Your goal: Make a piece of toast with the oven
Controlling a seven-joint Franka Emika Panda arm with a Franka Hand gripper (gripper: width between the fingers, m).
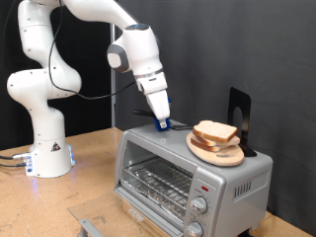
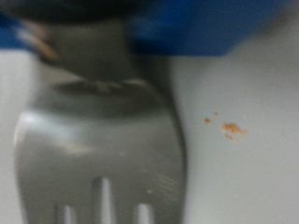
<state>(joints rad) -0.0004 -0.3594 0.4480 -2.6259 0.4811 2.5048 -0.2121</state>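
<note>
A white robot arm (image 1: 44,89) stands on a wooden table (image 1: 89,168) at about nine o'clock in the exterior view, with its base at the left and its upper links arching over toward the centre. From the top of the arch the forearm slopes down toward four o'clock and ends in the gripper (image 1: 163,122), which has blue fingertips and sits low over the back left part of the oven's flat top.

The oven (image 1: 188,178) is a small silver countertop toaster oven filling the lower right of the exterior view, at about five o'clock. Its glass door is open, folded down, a wire rack shows inside, and two round knobs with a red mark above them sit on its right front panel.

At about three o'clock from the gripper, on the oven's roof, a round wooden plate (image 1: 219,153) carries the piece of toast (image 1: 214,131), stacked pale slices with brown crusts. A dark upright stand (image 1: 240,118) rises just behind the plate.

In the wrist view a metal spatula (image 2: 98,149) fills the left and centre, blurred, its handle end running up between the blue fingers (image 2: 215,23) and its slotted blade pointing away. The jaws are closing on the spatula. A few orange crumbs (image 2: 229,129) lie on the pale surface beside it.
</note>
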